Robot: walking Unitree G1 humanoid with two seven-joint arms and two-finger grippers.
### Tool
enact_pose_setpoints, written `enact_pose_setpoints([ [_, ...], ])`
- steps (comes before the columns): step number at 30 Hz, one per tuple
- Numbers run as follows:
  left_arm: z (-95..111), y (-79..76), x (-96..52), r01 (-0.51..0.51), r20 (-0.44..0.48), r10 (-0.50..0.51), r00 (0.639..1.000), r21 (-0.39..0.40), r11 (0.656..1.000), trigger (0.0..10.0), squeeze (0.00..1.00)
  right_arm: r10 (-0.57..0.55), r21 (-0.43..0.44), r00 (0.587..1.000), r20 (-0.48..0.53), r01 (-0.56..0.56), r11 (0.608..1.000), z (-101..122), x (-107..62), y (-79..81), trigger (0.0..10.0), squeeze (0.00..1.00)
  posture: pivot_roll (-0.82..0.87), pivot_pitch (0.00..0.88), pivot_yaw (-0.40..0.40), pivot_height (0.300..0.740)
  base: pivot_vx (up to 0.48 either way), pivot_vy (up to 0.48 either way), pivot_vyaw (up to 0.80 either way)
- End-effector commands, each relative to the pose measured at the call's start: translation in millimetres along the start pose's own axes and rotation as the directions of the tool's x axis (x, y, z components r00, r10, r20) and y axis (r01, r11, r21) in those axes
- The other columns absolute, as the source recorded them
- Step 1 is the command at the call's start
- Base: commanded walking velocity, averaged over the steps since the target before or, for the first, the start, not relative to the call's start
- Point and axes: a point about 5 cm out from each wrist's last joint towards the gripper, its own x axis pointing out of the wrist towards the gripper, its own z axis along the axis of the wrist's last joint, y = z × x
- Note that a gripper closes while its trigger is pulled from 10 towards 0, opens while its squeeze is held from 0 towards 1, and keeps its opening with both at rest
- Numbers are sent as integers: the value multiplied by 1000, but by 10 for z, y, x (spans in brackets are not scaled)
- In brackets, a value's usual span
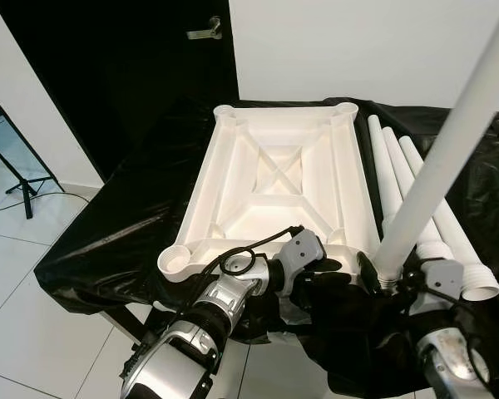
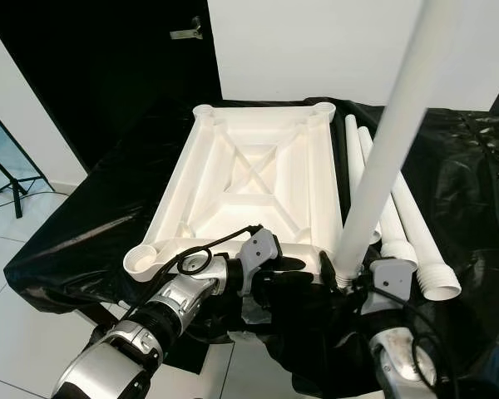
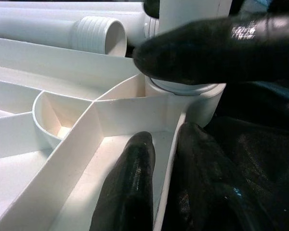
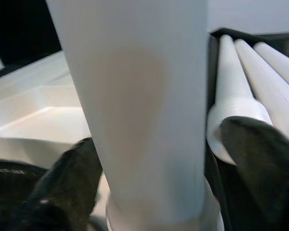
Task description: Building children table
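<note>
Black-draped bench: right pincer open around upright leg in tabletop corner; left pincer pinches rim.

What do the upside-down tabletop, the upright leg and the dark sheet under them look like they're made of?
Tabletop: likely moulded plastic, white with a soft sheen; the ribs and round corner sockets on its underside suggest it.
Upright leg, with the right pincer around its base: apparently the same smooth white plastic; the spare legs show moulded threaded ends.
Sheet: thin glossy black plastic film, judging by its wrinkles and highlights.
</note>
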Motion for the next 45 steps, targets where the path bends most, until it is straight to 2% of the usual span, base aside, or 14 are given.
enact_pose_setpoints([
  [1, -347, -230, -28, 155, -117, -171, 978, -128, 979, 10000, 0, 39, 14, 999, -12, -39, 999, -22, 19, 23, 10000, 1000, 69, 0, 51, 740, 0, 0, 0],
  [2, -348, -234, -26, 153, -113, -168, 979, -132, 979, 10000, 0, 76, -4, 997, -14, -76, 997, -8, 37, 12, 10000, 373, 72, 0, 47, 740, 0, 0, 0],
  [3, -353, -237, -26, 150, -110, -166, 980, -136, 979, 10000, 0, 102, -24, 995, -16, -103, 994, 2, 51, -7, 10000, 0, 73, 0, 45, 740, 0, 0, 0],
  [7, -362, -237, -32, 143, -110, -159, 981, -140, 980, 10000, 0, 193, -51, 981, -18, -194, 980, 34, 93, -13, 10000, 0, 78, 0, 41, 740, 0, 0, 0],
  [10, -348, -214, -36, 134, -109, -150, 983, -137, 981, 10000, 0, 314, -75, 949, -39, -316, 946, 52, 128, 1, 10000, 0, 81, 0, 40, 740, 0, 0, 0],
  [14, -345, -211, -37, 134, -109, -149, 983, -136, 982, 10000, 0, 336, -75, 941, -44, -338, 938, 56, 131, -4, 10000, 0, 79, 0, 42, 740, 0, 0, 0],
  [15, -346, -210, -40, 135, -110, -150, 983, -135, 982, 10000, 0, 362, -68, 930, -57, -365, 928, 55, 127, -22, 0, 0, 76, 0, 45, 740, 0, 0, 0],
  [16, -347, -210, -43, 136, -111, -152, 982, -135, 981, 10000, 0, 397, -63, 915, -77, -402, 914, 40, 104, -29, 0, 0, 75, 0, 48, 740, 0, 0, 0],
  [25, -348, -209, -45, 138, -112, -153, 982, -134, 981, 10000, 0, 420, -58, 903, -91, -426, 903, 30, 87, -33, 0, 0, 75, 0, 49, 740, 0, 0, 0],
  [27, -350, -220, -42, 146, -114, -161, 980, -133, 980, 10000, 0, 364, 6, 916, -168, -368, 930, -137, -19, 10, 0, 0, 72, 0, 50, 740, 0, 0, 0],
  [29, -350, -220, -42, 146, -114, -161, 980, -133, 980, 10000, 0, 364, 6, 916, -168, -368, 930, -137, -19, 10, 0, 0, 72, 0, 50, 740, 0, 0, 0],
  [32, -337, -210, -37, 143, -113, -158, 981, -130, 981, 10000, 0, 192, 17, 963, -189, -193, 981, -296, -79, 165, 0, 0, 77, 0, 49, 740, 0, 0, 0],
  [35, -326, -191, -49, 131, -106, -146, 984, -131, 983, 10000, 0, 51, -3, 990, -132, -51, 999, -261, -37, 151, 0, 0, 77, 0, 53, 740, 0, 0, 0],
  [45, -338, -181, -70, 132, -118, -148, 982, -129, 983, 10000, 0, -107, -7, 993, -40, 107, 994, -149, 82, 75, 0, 0, 80, 0, 50, 740, 0, 0, 0],
])
